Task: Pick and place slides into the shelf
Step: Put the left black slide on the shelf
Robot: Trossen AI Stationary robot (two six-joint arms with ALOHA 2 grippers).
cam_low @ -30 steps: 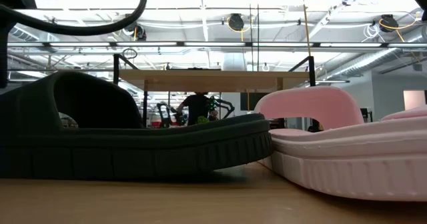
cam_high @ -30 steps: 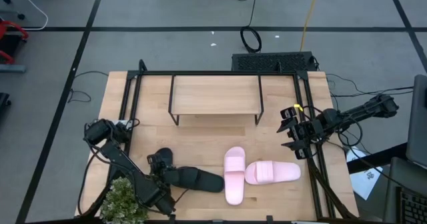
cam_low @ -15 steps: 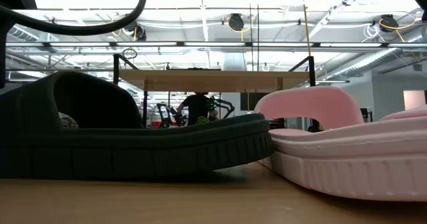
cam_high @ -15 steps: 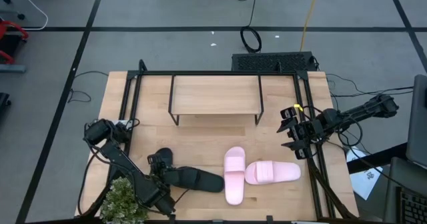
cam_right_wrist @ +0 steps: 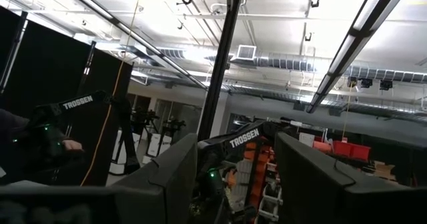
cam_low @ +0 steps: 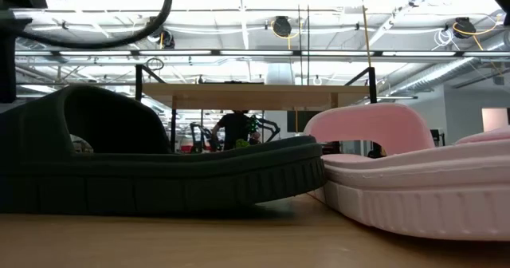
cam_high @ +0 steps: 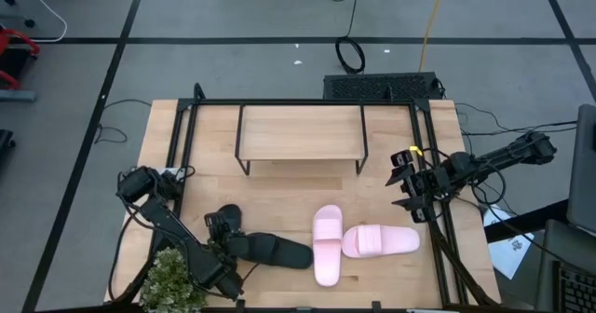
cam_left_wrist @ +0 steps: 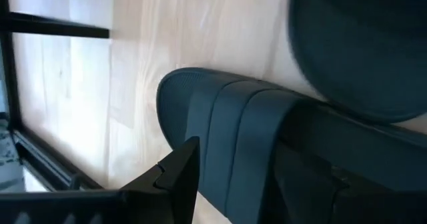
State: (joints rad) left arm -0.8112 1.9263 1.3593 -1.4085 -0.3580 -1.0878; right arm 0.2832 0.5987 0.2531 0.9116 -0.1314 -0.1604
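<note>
We see the left gripper (cam_high: pixel 226 227) low over the table (cam_high: pixel 279 197) near its front left corner, its fingers (cam_left_wrist: pixel 175 177) spread around the strap of a black slide (cam_left_wrist: pixel 247 144). This slide (cam_high: pixel 268 250) lies flat on the table; whether the fingers touch it we cannot tell. Two pink slides (cam_high: pixel 358 241) lie touching each other near the front edge. The shelf (cam_high: pixel 301 132) stands near the back edge. The right gripper (cam_high: pixel 407 184) waits above the right edge, its fingers apart.

A black slide's ribbed strap (cam_left_wrist: pixel 247 144) fills the view on the pale wooden desk (cam_left_wrist: pixel 143 51). The left gripper (cam_left_wrist: pixel 233 177) straddles it, fingers partly open.
</note>
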